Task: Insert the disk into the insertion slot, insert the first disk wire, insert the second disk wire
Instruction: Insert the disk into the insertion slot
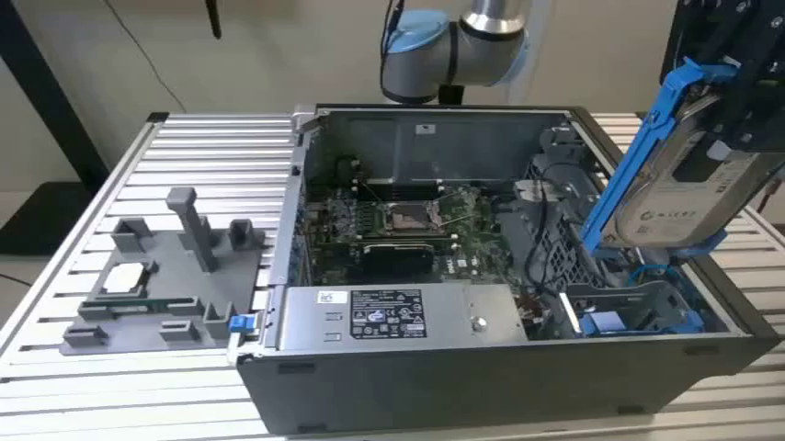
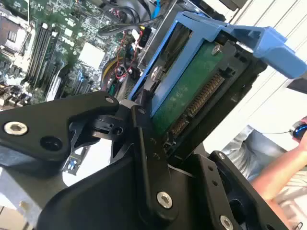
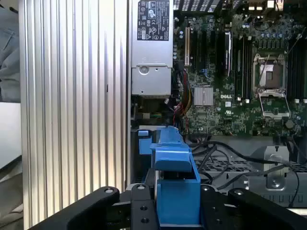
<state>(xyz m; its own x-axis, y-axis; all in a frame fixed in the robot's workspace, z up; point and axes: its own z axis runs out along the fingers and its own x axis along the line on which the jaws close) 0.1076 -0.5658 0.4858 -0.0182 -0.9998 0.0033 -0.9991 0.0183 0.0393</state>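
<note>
The disk is held tilted in the air over the exterior view's right end of the open computer case. It is clamped between the closed fingers, which are cut off by the frame edge. The insertion slot lies below, its interior hard to make out. The white label is seen in the exterior view, the green circuit board in the second wrist view. In the first wrist view the blue carrier is seen edge-on between 2 fingers.

Black hand grips blue-framed disk, green circuit side showing; motherboard behind.
</note>
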